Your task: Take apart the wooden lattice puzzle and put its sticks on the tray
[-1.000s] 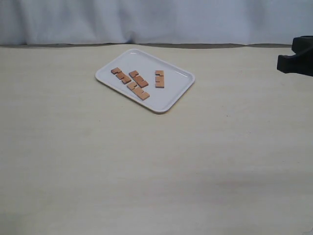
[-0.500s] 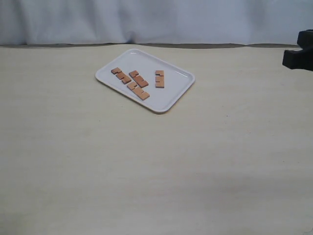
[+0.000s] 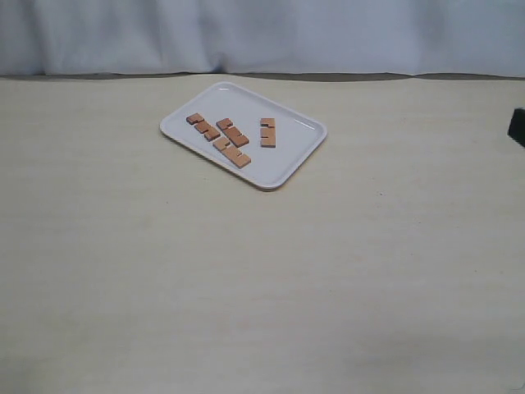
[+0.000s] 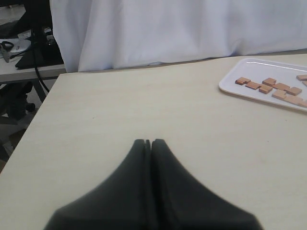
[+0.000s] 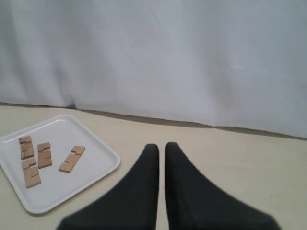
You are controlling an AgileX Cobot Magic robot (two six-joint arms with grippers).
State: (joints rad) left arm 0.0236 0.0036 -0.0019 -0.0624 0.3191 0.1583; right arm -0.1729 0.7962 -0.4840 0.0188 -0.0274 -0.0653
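The white tray [image 3: 291, 156] lies at the back middle of the table, with several separate notched sticks [image 3: 232, 133] flat on it. No assembled lattice puzzle shows in any view. My left gripper [image 4: 148, 142] is shut and empty over bare tabletop, with the tray [image 4: 230, 89] and sticks [image 4: 268, 85] far off to its side. My right gripper [image 5: 161, 146] is shut with only a hairline slit between its fingers and holds nothing; the tray [image 5: 72, 132] and sticks [image 5: 44, 155] lie beside it. In the exterior view only a dark sliver of the right gripper [image 3: 518, 127] shows at the right edge.
A white curtain [image 3: 262, 33] hangs along the table's far edge. In the left wrist view, the table's side edge [image 4: 45, 103] shows, with cables and dark equipment [image 4: 19, 43] beyond it.
The right gripper has withdrawn to the right, from partly in view to a sliver at the exterior view's edge. The tray and sticks have not moved.
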